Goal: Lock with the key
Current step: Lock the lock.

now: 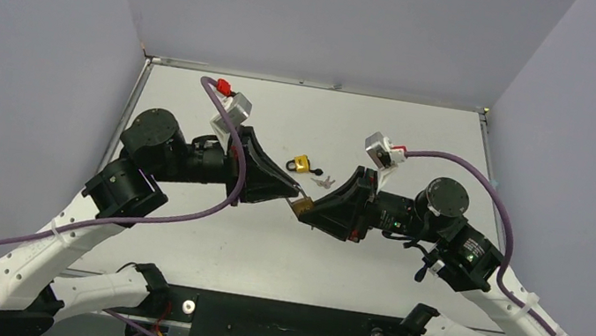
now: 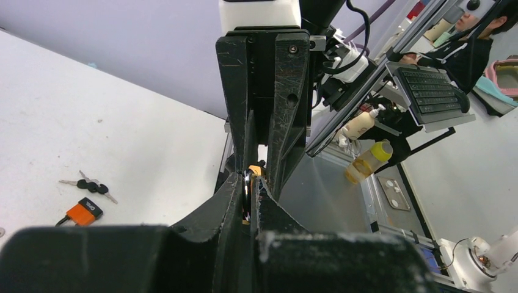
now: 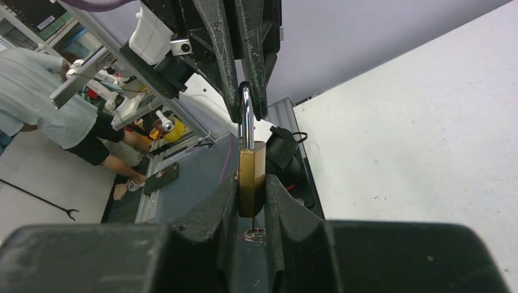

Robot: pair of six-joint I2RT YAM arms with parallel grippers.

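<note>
Right gripper [image 3: 251,201] fills the bottom of its wrist view, jaws pinching the brass padlock [image 3: 251,177] by its body, shackle [image 3: 245,116] pointing up. Below the padlock body I see a small ring [image 3: 256,234] hanging, so the key looks seated in the bottom; the blade itself I can't make out. Left gripper [image 3: 246,101] comes in from above, jaws pressed together on the shackle top. From overhead both arms meet mid-table with the padlock [image 1: 301,207] between the tips. Yellow padlock [image 1: 302,166] lies on the table [image 1: 424,133] just behind them, a bunch of spare keys [image 1: 324,181] beside it.
</note>
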